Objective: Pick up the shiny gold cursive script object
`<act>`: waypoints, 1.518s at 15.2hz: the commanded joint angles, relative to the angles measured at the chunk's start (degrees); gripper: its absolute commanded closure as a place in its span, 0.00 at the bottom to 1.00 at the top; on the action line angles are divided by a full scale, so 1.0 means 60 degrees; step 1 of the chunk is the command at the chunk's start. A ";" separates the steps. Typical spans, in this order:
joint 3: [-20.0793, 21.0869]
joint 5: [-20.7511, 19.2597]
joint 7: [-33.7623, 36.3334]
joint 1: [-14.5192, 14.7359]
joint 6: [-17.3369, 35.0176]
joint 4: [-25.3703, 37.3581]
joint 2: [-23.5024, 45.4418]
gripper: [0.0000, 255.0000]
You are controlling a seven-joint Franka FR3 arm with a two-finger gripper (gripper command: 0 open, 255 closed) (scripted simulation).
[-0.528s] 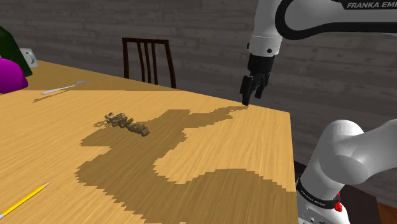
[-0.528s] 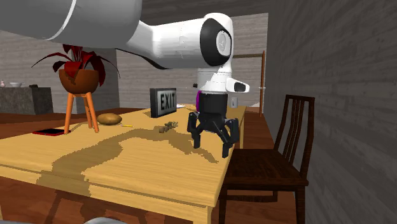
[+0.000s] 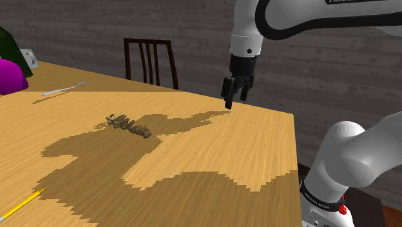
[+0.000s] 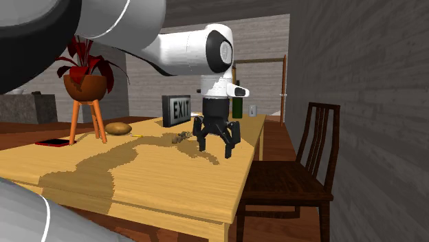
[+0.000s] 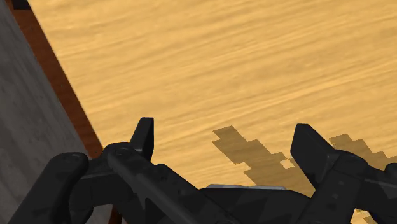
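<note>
Evenly, warmly lit rendered scene. In the shoulder view the wooden desk glows bright honey-yellow. The arm's shadow lies across it as a broad, darker brown patch with blocky, stair-stepped edges. The grey wall behind is dimmer. In the second exterior view the shadow runs as a jagged band along the desk. In the wrist view a notched shadow patch falls on the wood by the gripper, whose black fingers look flat and barely shaded. Near and far are equally sharp.
</note>
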 commanded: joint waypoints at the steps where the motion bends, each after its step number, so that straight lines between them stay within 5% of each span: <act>1: 0.0351 0.0075 0.0337 0.0055 0.0122 0.0560 0.0637 0.00; 12: 0.2219 -0.0479 0.2390 0.0259 0.0394 0.3982 0.4223 0.00; 18: 0.3099 -0.1599 0.3724 0.0675 -0.0007 0.6560 0.6630 0.00; 23: 0.3494 -0.2932 0.4751 0.1646 -0.0886 0.9435 0.9009 0.00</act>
